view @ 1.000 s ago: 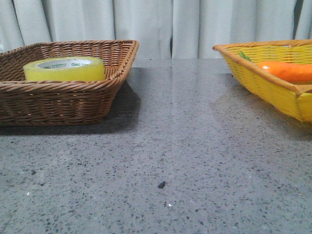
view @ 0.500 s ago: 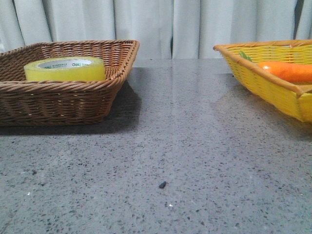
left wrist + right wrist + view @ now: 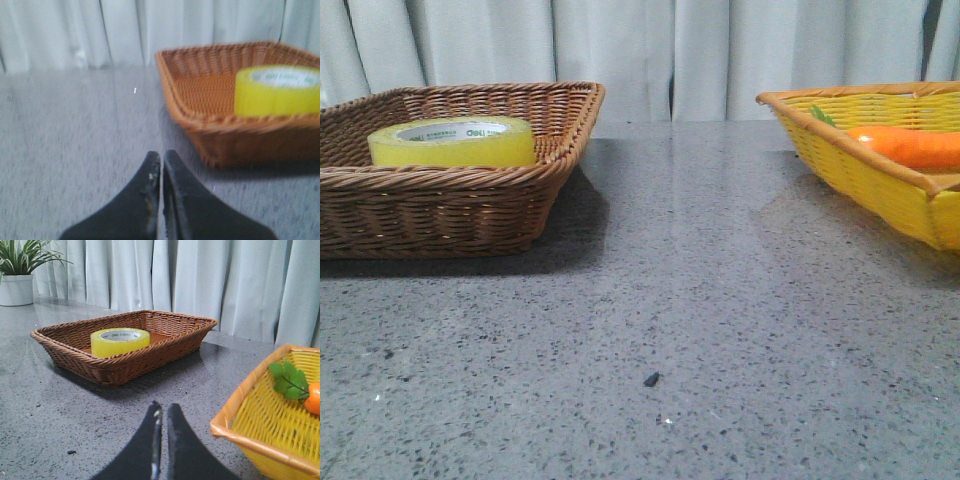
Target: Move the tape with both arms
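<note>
A roll of yellow tape (image 3: 452, 142) lies flat inside a brown wicker basket (image 3: 440, 215) on the left of a speckled grey counter (image 3: 700, 300). A yellow basket (image 3: 880, 175) on the right holds an orange carrot (image 3: 910, 146). The left hand (image 3: 162, 162) and right hand (image 3: 163, 412) hover low, both closed and empty.

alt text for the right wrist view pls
A glossy yellow tape roll lies flat in a brown wicker basket on a speckled grey table. The shut right hand is nearest, beside a yellow woven basket holding an orange carrot.
</note>
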`<state>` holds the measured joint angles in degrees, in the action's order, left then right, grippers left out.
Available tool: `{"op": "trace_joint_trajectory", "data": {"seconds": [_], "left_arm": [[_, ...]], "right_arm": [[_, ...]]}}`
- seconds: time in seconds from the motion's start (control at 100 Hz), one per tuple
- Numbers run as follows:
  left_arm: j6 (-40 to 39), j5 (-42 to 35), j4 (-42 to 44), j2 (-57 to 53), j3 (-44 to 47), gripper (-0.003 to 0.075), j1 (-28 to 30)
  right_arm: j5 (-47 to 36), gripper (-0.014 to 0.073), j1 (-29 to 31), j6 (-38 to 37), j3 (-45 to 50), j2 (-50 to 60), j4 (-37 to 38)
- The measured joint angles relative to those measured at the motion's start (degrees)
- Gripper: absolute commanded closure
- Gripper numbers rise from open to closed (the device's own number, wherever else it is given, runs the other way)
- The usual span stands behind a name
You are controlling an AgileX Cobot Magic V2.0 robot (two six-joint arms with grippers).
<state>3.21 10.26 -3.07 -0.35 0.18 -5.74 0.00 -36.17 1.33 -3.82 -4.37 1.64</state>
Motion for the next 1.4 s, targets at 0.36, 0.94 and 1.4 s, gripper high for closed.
{"op": "trace_joint_trajectory", "data": {"seconds": [0.36,0.94,1.4], "left_arm": [[-0.78,8.3,0.18,0.0,0.0,0.0741,0.86],[-0.87,8.3,0.18,0.0,0.0,0.0741,0.86],[-0.87,8.3,0.18,0.0,0.0,0.0741,0.86]], "right_arm": [[0.0,0.066,0.0,0.0,0.0,0.0,0.0],[0.0,0.066,0.0,-0.1,0.0,0.0,0.0],[-7.2,0.066,17.05,-0.1,4.48,0.62,-0.49]]}}
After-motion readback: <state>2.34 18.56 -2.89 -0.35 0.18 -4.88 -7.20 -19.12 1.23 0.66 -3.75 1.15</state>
